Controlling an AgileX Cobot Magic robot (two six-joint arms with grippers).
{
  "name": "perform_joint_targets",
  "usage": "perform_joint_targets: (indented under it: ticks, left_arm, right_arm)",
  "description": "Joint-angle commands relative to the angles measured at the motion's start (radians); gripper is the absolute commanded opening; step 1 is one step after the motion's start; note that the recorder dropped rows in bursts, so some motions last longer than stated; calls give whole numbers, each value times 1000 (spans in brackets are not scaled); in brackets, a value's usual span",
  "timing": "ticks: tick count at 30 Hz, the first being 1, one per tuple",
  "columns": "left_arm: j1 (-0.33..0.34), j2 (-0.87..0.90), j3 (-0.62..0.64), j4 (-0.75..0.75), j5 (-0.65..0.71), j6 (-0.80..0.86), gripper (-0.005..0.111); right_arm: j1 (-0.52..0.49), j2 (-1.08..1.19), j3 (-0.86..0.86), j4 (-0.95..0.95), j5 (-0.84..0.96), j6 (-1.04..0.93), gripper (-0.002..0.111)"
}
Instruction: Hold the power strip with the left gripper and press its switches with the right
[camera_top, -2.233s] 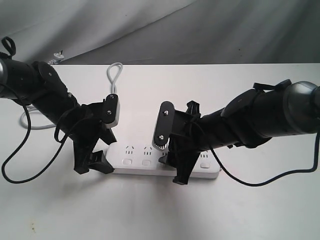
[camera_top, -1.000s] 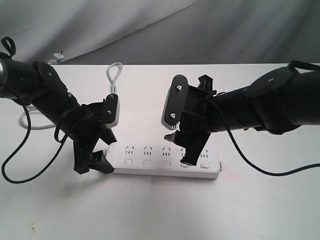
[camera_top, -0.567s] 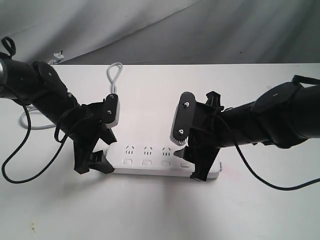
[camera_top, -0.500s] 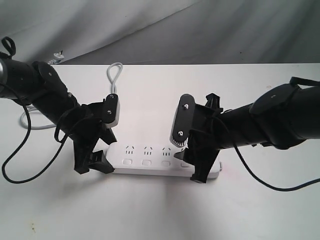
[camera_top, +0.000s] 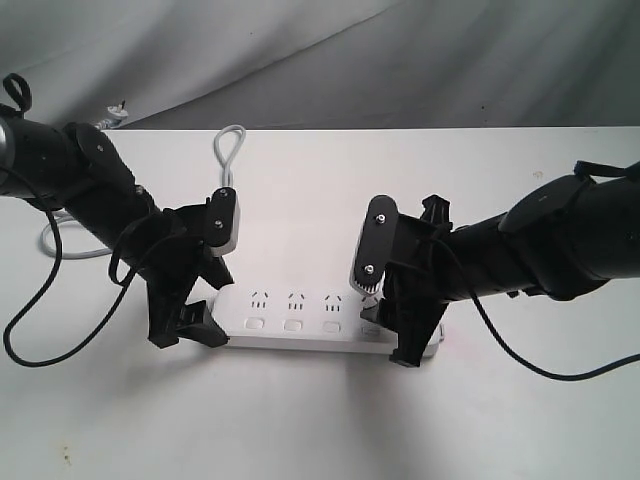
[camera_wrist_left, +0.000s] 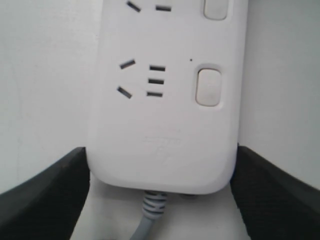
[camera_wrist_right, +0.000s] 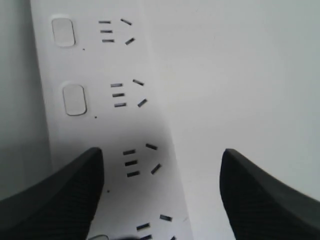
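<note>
Power strip (camera_top: 300, 325) lies flat on the white table (camera_top: 300, 420) with the left gripper (camera_top: 188, 335) clamped across its cord end, so the holding part looks sorted. Right gripper (camera_wrist_right: 160, 195) is spread wide and empty over the strip's far end, one finger above the switches (camera_wrist_right: 74, 100); can't tell which are pressed.

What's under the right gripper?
The right end of the power strip lies under the right gripper. Three switches show clear of it; those at that end are hidden behind its fingers in the exterior view.
</note>
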Motion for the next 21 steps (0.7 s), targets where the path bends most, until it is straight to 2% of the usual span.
perform_joint_targets:
  ticks: [1, 21]
  left_arm:
    - [-3, -2, 0, -13, -2, -4, 69]
    - [-3, -2, 0, -13, -2, -4, 69]
  right_arm:
    - [-3, 3, 5, -3, 3, -5, 62]
    - [-3, 59, 10, -1, 38, 47, 62]
